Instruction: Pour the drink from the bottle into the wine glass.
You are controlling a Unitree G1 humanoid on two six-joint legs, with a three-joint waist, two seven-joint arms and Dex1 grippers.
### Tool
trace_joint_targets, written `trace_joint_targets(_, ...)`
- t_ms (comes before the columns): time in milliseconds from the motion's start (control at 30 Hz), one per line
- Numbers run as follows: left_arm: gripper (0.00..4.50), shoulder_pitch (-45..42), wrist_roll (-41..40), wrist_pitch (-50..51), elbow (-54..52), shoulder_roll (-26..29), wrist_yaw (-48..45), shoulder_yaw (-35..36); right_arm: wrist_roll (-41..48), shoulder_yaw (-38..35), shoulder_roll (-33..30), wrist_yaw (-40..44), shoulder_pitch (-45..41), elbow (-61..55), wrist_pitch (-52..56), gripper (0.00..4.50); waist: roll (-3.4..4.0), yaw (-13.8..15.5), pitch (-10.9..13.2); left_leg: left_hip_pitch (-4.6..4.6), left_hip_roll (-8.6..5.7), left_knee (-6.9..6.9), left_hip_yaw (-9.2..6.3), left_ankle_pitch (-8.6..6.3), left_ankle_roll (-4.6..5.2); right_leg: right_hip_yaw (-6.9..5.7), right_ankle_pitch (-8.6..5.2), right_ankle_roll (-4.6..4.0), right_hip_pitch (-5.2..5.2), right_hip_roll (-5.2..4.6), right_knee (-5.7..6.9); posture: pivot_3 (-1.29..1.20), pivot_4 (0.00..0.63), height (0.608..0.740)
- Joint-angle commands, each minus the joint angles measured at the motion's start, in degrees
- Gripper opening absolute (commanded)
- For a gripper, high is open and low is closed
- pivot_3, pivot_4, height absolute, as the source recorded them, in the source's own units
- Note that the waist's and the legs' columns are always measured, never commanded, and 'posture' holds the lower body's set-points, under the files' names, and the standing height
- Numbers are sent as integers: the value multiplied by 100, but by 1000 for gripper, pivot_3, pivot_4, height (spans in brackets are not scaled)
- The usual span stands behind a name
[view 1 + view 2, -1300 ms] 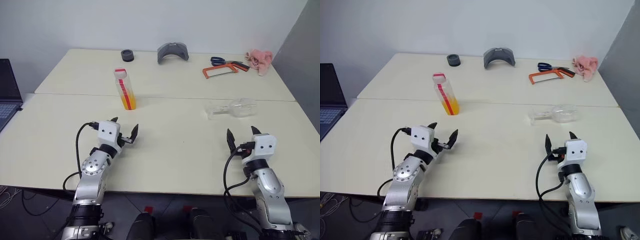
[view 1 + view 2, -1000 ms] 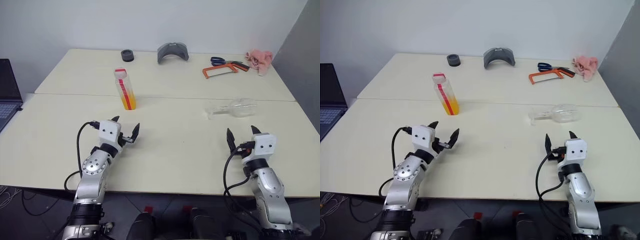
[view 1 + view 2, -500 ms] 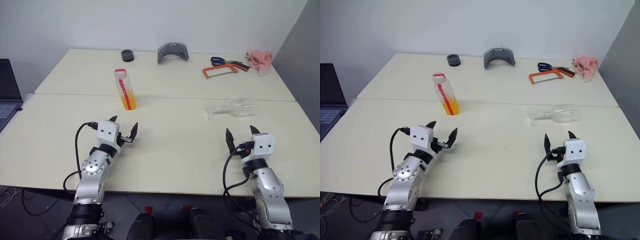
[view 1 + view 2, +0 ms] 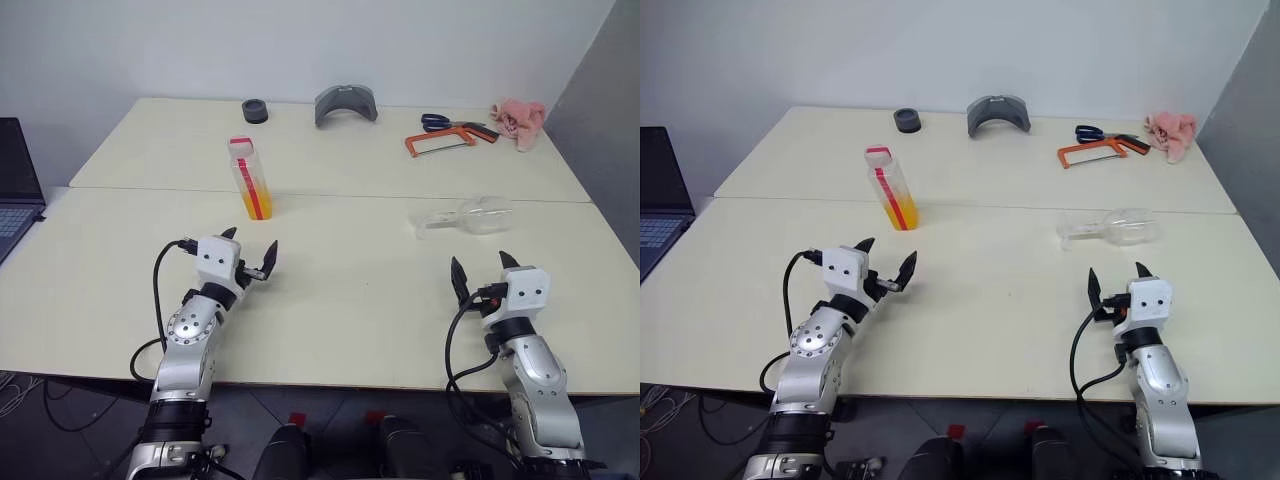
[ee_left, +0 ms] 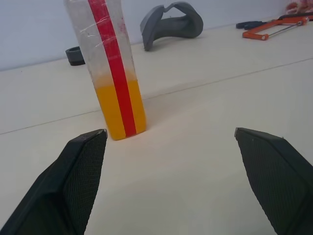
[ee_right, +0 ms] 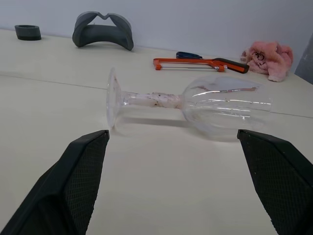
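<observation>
Near edge of the table (image 4: 330,330): left gripper (image 4: 248,255) and right gripper (image 4: 482,270), both with fingers spread wide and holding nothing. Mid-table: the bottle (image 4: 249,178) stands upright beyond the left gripper, drink (image 5: 120,110) filling its lower part; the glass (image 4: 467,214) lies on its side beyond the right gripper. Far edge: black ring (image 4: 255,110), grey curved piece (image 4: 345,104), hacksaw (image 4: 445,140), pink cloth (image 4: 518,118).

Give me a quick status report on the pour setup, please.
Left gripper and right gripper open, both empty. Bottle upright, capped, about a third full of drink. Wine glass lying on its side. Nothing in the way.
</observation>
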Motion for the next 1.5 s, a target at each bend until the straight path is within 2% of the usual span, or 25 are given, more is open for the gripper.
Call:
trace_joint_targets(33, 4484, -87, -88, -96, -119, 0, -11, 46, 21, -6, -25, 28, -26, -129, -119, 4500, 0, 0, 0, 0, 0, 0, 0, 0, 0, 0, 0, 0, 0, 0, 0, 0, 150, 740)
trace_joint_targets(367, 4484, -117, -118, -44, -17, -37, 37, 99, 35, -14, -50, 61, -55, -123, -113, 4500, 0, 0, 0, 0, 0, 0, 0, 0, 0, 0, 0, 0, 0, 0, 0, 0, 150, 740)
trace_joint_targets(500, 4484, -246, 29, 63, 93, -64, 391, 178, 211, 4, -146, 298, -63, -273, -45, 4500, 0, 0, 0, 0, 0, 0, 0, 0, 0, 0, 0, 0, 0, 0, 0, 0, 150, 740)
trace_joint_targets(700, 4484, -438, 19, 261, 117, -87, 620, 178, 860, 442, -616, 1226, 17, -1179, 738, 4500, 0, -3, 0, 0, 1, 0, -2, 0, 0, -2, 0, 0, 0, 1, 0, 0, 150, 740)
trace_joint_targets(900, 4484, -730, 134, 409, 178, -75, 809, 133, 1557, 612, -1087, 1660, -312, -1895, 1829, 4500, 0, 2, 0, -2, -2, 2, -7, 0, 0, -6, 0, 0, 3, 0, -4, 0, 150, 740)
trace_joint_targets(1333, 4484, -1491, 266, 701, 519, -125, 1196, 142, 2118, 590, -1477, 1906, -919, -2079, 2654, 4500, -2, 5, 0, -6, -3, 2, -12, 0, 0, -12, 0, 0, 4, 0, -9, 0, 150, 740)
trace_joint_targets(1500, 4484, -1845, 336, 734, 879, -84, 1324, 157, 2622, 680, -1823, 2326, -1142, -2340, 3132, 4500, -2, 4, 1, -7, -4, 3, -11, 0, 0, -11, 0, 0, 4, 0, -11, 0, 150, 740)
